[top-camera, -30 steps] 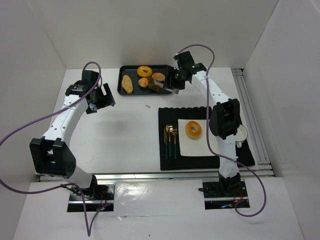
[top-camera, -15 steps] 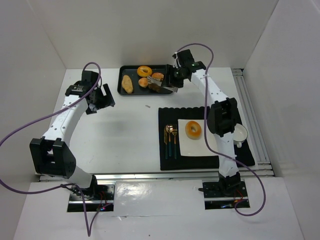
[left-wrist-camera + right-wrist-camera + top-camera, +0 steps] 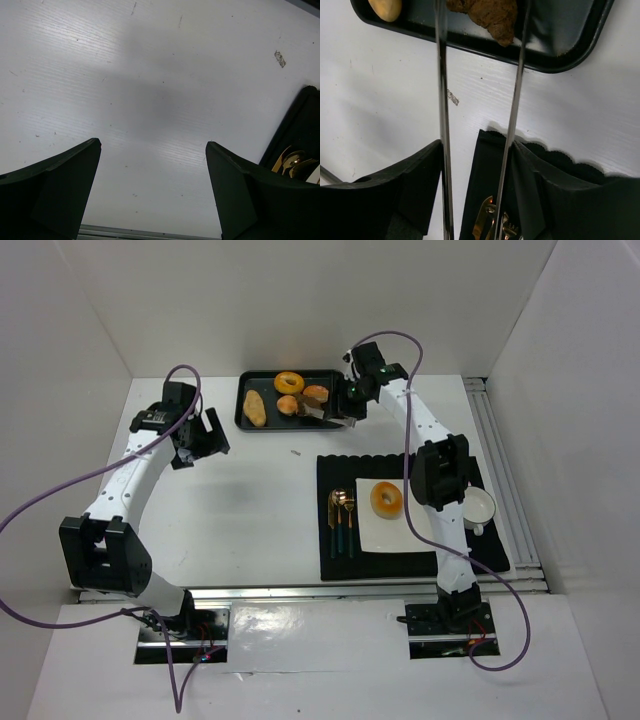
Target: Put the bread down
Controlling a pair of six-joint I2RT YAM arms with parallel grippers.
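A black tray (image 3: 262, 387) at the back holds several breads: a glazed ring (image 3: 289, 382), a long roll (image 3: 254, 408), two small buns and a dark brown piece (image 3: 308, 414). My right gripper (image 3: 347, 406) is shut on metal tongs (image 3: 323, 416). In the right wrist view the tongs' two arms (image 3: 441, 100) stand apart on either side of the dark brown bread (image 3: 490, 14) in the tray (image 3: 570, 47); whether they touch it I cannot tell. My left gripper (image 3: 203, 436) is open and empty over bare table (image 3: 152, 150).
A black placemat (image 3: 335, 472) lies front right with a white plate (image 3: 368, 532) bearing a doughnut (image 3: 386, 500), gold cutlery (image 3: 343, 520) and a white cup (image 3: 481, 508). A small scrap (image 3: 296, 451) lies on the table. White walls enclose the table.
My right gripper with the tongs has barely moved, keeping the tong tips over the dark brown bread. The left arm has not moved.
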